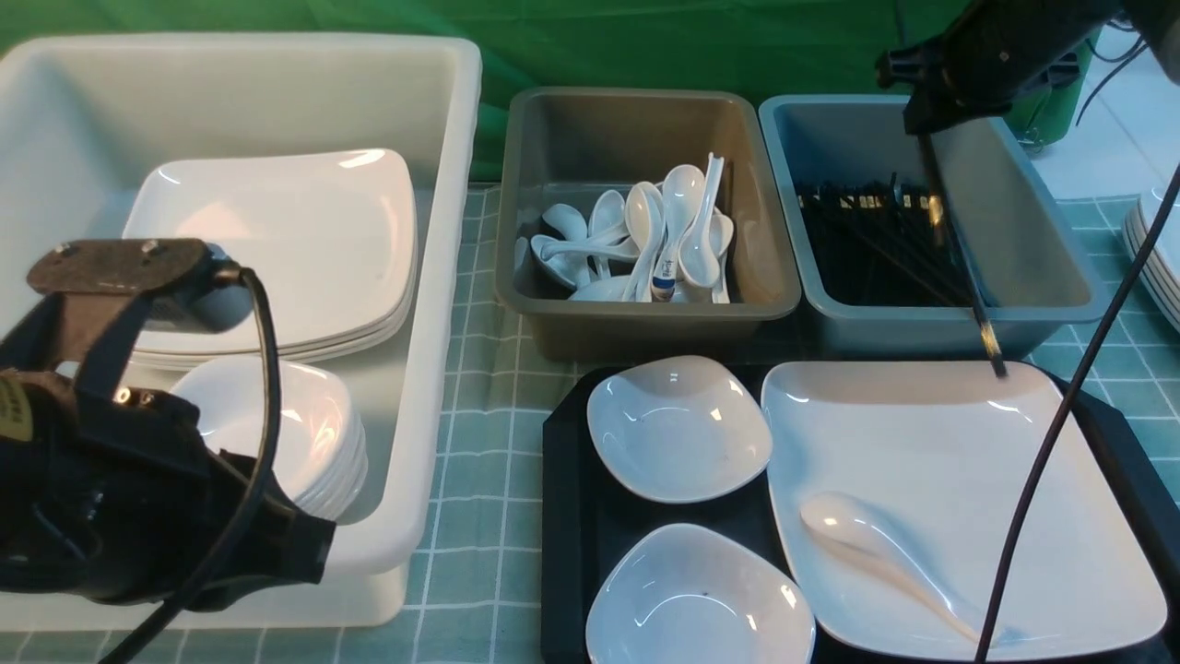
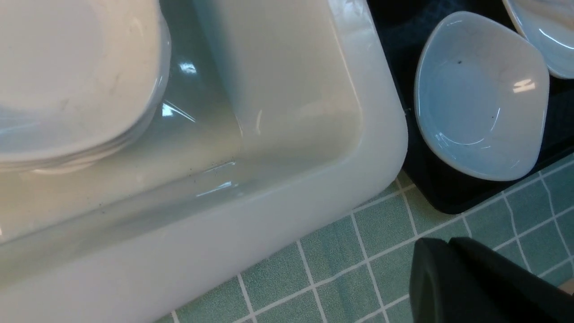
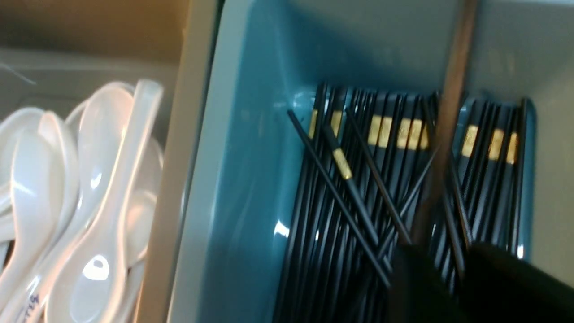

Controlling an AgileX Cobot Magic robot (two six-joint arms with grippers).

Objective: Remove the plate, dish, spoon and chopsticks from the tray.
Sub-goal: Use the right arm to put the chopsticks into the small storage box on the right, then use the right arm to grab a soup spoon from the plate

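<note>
Front: long thin black chopsticks (image 1: pixel 963 267) hang steeply below right hand (image 1: pixel 922 124), long axis near upright. They cross the near wall of the blue-grey plastic tub (image 1: pixel 1042 267). Lower tips are at the far rim of the large white square plate (image 1: pixel 1088 480) on the black plastic tray (image 1: pixel 562 516).
Left wrist: left hand (image 2: pixel 448 251) closed, empty.
Right wrist: chopsticks (image 3: pixel 448 112) a brown blur meeting right hand (image 3: pixel 457 278); pads look slightly parted, grip cannot be told.
</note>
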